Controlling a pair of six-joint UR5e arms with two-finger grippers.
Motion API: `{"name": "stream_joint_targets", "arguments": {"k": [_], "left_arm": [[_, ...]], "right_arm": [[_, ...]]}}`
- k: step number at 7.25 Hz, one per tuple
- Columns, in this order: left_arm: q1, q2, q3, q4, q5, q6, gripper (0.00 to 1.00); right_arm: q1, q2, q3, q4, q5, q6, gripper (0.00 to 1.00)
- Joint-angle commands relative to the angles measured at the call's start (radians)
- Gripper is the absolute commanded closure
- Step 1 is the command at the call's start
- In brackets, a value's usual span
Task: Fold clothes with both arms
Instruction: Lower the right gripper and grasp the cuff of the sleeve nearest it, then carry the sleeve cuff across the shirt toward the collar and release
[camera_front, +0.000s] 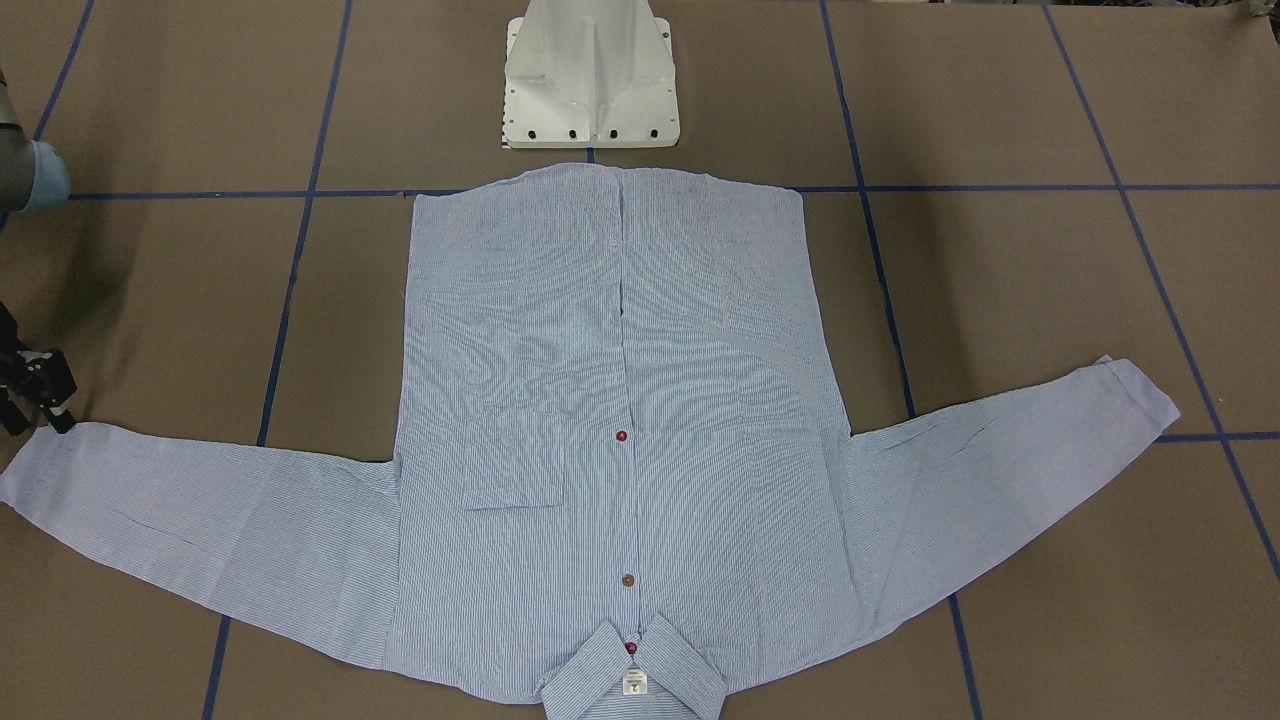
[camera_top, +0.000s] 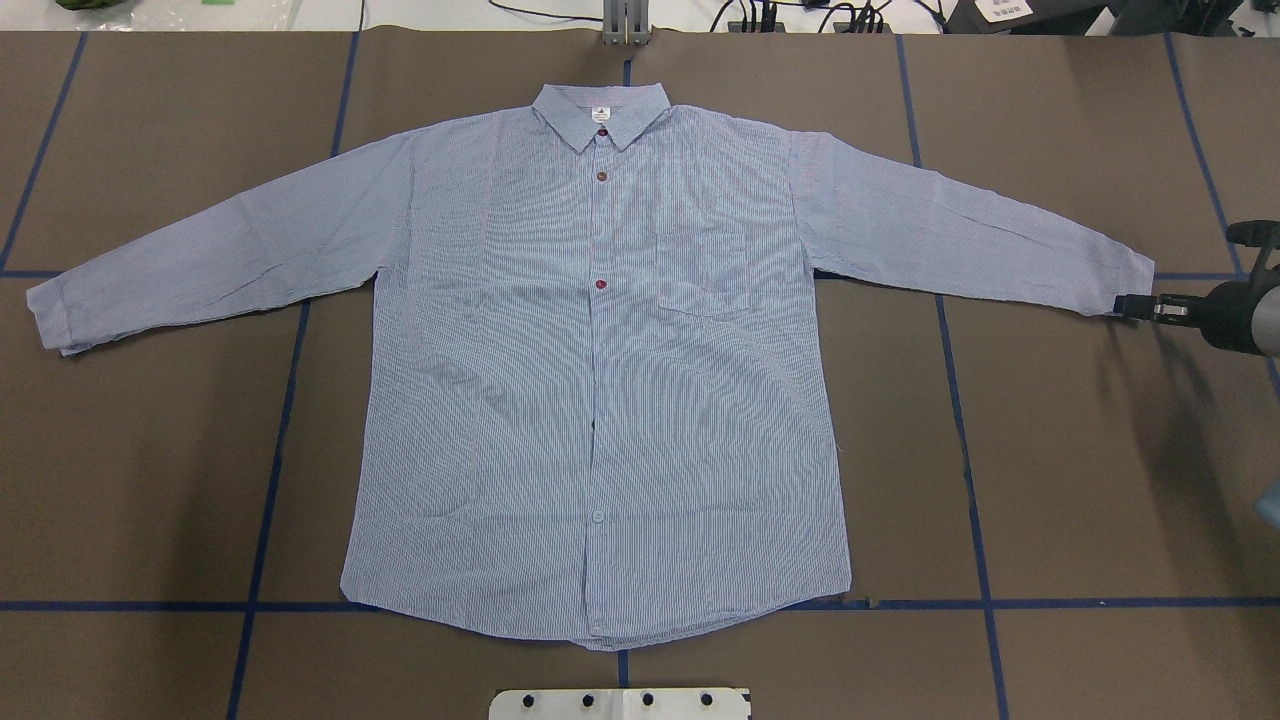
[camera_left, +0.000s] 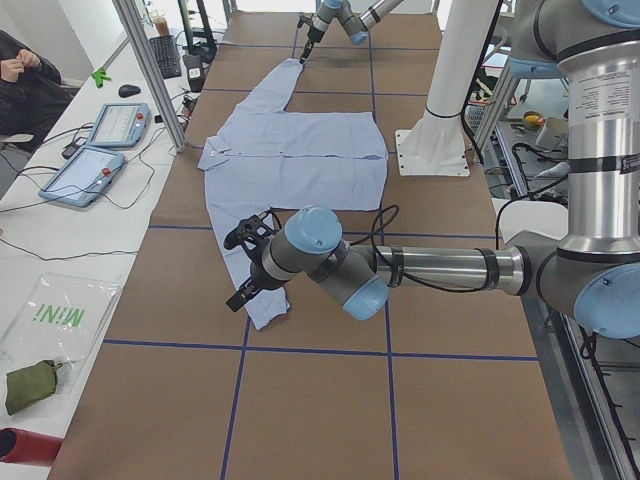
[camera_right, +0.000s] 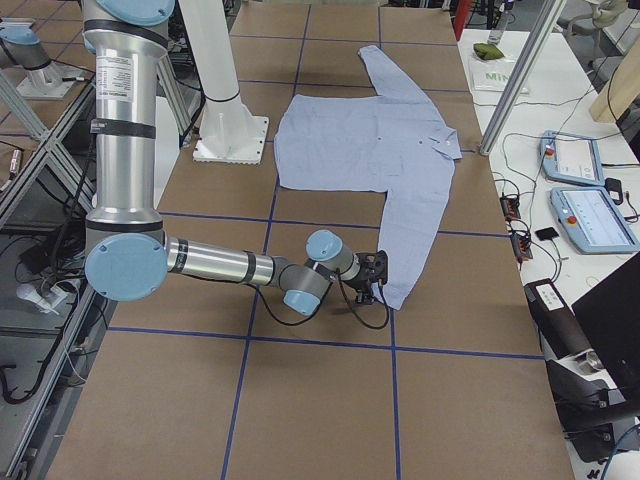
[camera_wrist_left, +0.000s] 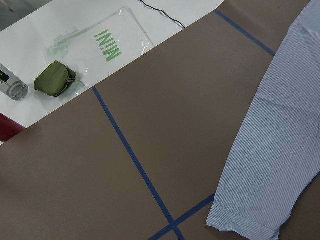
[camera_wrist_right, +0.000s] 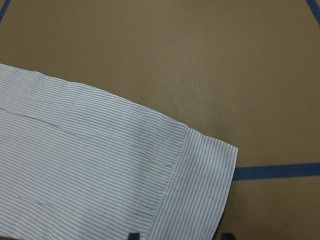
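Brown tabletop bears the shirt, cuff at right hand.

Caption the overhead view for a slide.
Light blue striped button-up shirt lies flat on brown table; right gripper at its cuff.

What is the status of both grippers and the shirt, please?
Right gripper closing at sleeve cuff. Left gripper near other cuff, state unclear. Shirt flat, unfolded. Nothing on it.

Thin matt woven cloth shirt on matt brown paper table cover
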Motion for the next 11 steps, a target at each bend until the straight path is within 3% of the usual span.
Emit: {"name": "stream_joint_targets", "arguments": {"k": [1, 2, 7, 9, 11], "left_arm": [[0.0, 0.0, 0.003, 0.0, 0.0, 0.0, 0.0], [0.0, 0.0, 0.003, 0.0, 0.0, 0.001, 0.0], [0.0, 0.003, 0.001, 0.0, -0.002, 0.001, 0.0], [0.0, 0.003, 0.001, 0.0, -0.002, 0.001, 0.0], [0.0, 0.003, 0.001, 0.0, -0.002, 0.0, 0.0]], "right_arm": [[-0.006, 0.0, 0.0, 0.0, -0.001, 0.001, 0.6], [-0.006, 0.002, 0.001, 0.0, 0.002, 0.003, 0.97], [-0.003, 0.006, 0.118, -0.018, 0.012, -0.002, 1.0], [-0.004, 0.119, 0.13, -0.037, 0.01, 0.0, 1.0], [-0.105, 0.367, 0.087, -0.058, -0.001, 0.004, 1.0]]}}
